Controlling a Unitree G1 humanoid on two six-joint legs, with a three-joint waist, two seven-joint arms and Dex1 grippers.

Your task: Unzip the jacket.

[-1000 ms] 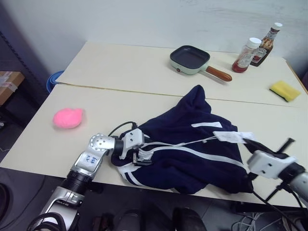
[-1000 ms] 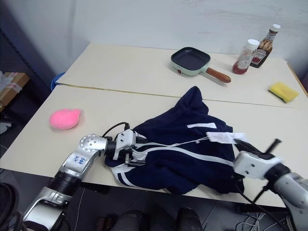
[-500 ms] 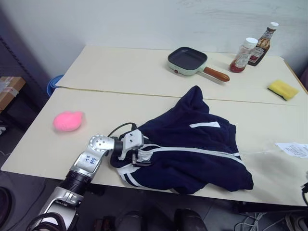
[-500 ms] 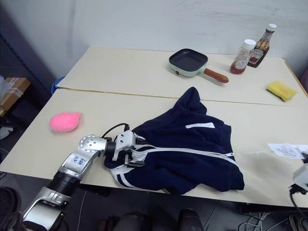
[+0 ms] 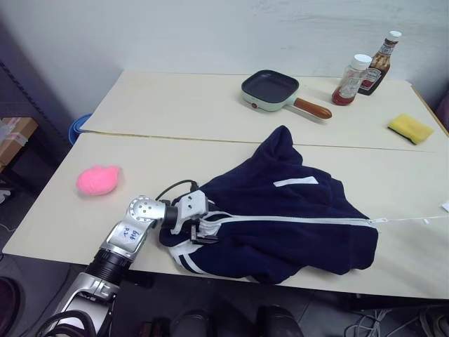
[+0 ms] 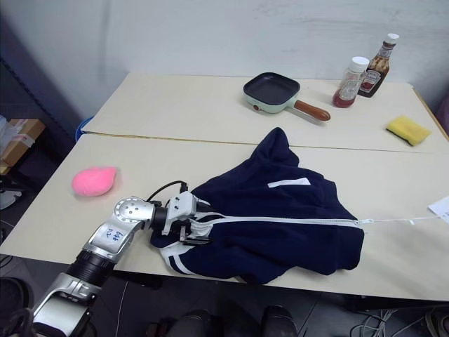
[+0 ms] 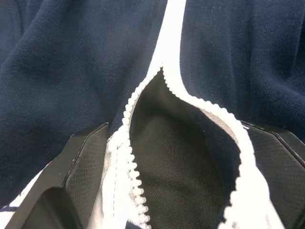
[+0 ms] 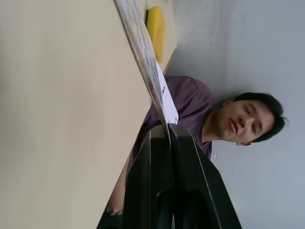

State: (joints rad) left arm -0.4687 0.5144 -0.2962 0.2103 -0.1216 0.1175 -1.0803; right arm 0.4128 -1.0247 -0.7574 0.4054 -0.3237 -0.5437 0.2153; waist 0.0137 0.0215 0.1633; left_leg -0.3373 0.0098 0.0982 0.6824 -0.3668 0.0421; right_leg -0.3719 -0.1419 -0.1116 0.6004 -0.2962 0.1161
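Note:
The navy jacket (image 5: 280,210) lies crumpled on the near table. Its white zipper (image 5: 295,219) runs straight to the right and ends in a taut string. That string leads to a white paper tag (image 6: 442,207) at the picture's right edge. My left gripper (image 5: 202,226) rests on the jacket's left end. In the left wrist view its fingers (image 7: 86,157) stand wide on either side of the zipper's parted teeth (image 7: 131,157), with dark lining between them. My right gripper (image 8: 167,130) is shut on the paper tag (image 8: 147,62) beside the table edge.
A pink plush toy (image 5: 98,180) lies to the left of the jacket. On the far table are a green pan (image 5: 270,88), two sauce bottles (image 5: 349,79) and a yellow sponge (image 5: 410,128). A person in a purple shirt (image 8: 190,105) sits beyond the table's right end.
My right gripper has pulled the tag to the right and left the head views. The zipper line is drawn out straight and the jacket's right end has stretched that way. The left gripper has stayed put.

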